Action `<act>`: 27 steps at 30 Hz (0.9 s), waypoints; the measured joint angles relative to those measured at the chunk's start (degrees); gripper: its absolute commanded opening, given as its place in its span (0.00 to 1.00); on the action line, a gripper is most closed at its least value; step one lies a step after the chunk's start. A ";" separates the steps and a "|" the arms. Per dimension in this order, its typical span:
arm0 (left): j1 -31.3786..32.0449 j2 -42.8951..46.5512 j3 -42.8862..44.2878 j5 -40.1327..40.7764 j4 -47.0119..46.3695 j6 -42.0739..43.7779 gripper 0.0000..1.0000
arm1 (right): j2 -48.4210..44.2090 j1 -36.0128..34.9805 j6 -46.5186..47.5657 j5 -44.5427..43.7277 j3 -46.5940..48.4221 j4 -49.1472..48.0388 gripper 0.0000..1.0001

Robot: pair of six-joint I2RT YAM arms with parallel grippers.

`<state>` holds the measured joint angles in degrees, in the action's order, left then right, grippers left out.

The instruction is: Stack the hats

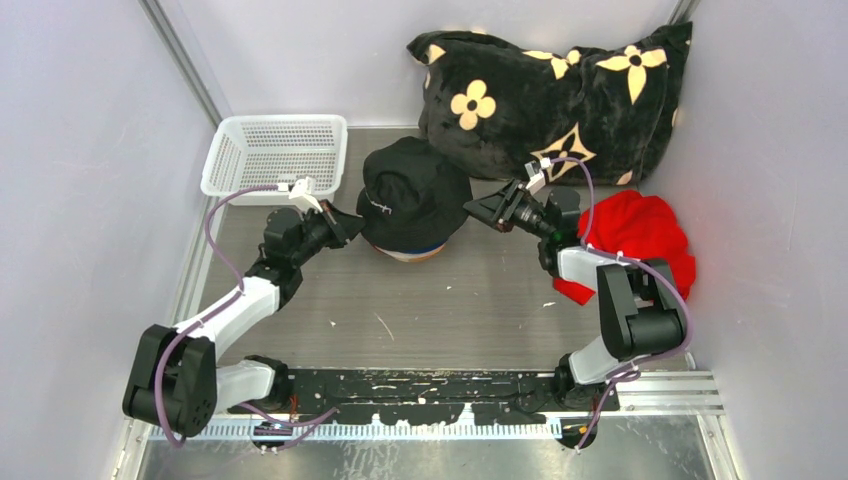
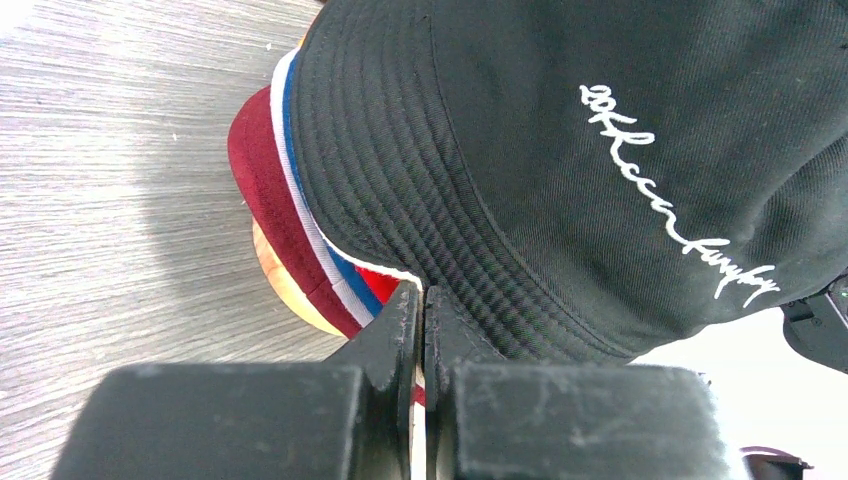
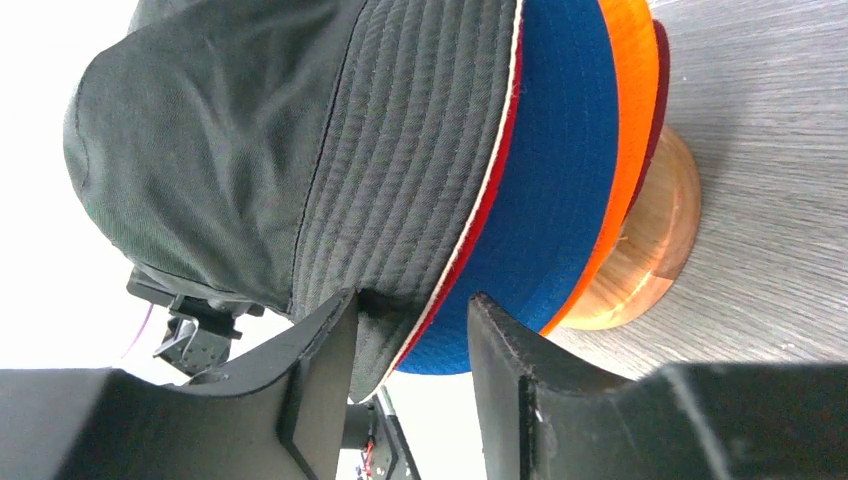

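Counter (image 1: 420, 320) of grey wood-grain laminate, flecked with white specks. Pale walls (image 1: 90, 150) box it in on the left, right and far sides. Black base plate (image 1: 420, 385) along the near edge carries both arms.

White perforated basket (image 1: 222, 160) sits at the far left corner; only its own mesh floor shows inside. Black pillow (image 1: 540, 90) with cream flowers slumps against the far wall. Bright red cloth bundle (image 1: 640, 230) lies in front of it by the right wall, partly behind the right arm.

Hats: all in one stack at mid-counter, just right of the basket, seated on a wooden stand (image 3: 650, 230).
- Black hat (image 1: 412, 195) on top, white script across its crown.
- Red hat (image 2: 380, 285) brim directly under it, then blue hat (image 3: 540, 170).
- Below the blue, the left wrist view shows a strip of pale grey hat (image 2: 297, 190); the right wrist view shows orange hat (image 3: 625, 120).
- Maroon hat (image 2: 262, 170) lowest, just above the stand.

Left gripper (image 2: 422, 320) at the stack's left side: jaws shut on the black hat's brim, its thin edge between them.

Right gripper (image 3: 410, 300) at the stack's right side: jaws parted to a middling gap, with the black, red and blue brim edges lying between them, not clamped.
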<state>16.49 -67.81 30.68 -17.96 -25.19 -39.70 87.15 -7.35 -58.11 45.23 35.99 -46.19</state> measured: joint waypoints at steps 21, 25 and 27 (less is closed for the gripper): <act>0.07 -3.26 -0.20 0.66 -2.05 -0.07 0.00 | 10.01 -1.70 -4.61 -0.70 1.44 -8.31 0.01; 0.09 -3.63 -0.20 0.98 -2.40 -0.07 0.00 | 11.17 -1.95 -4.81 -0.63 2.05 -8.74 0.01; 0.15 -3.65 -0.20 1.14 -2.38 -0.07 0.00 | 11.17 -1.97 -4.74 -0.59 2.32 -8.68 0.01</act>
<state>16.64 -71.46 30.48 -16.82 -27.57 -39.77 98.32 -9.32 -62.85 44.64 38.30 -54.87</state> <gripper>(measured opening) 0.011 0.041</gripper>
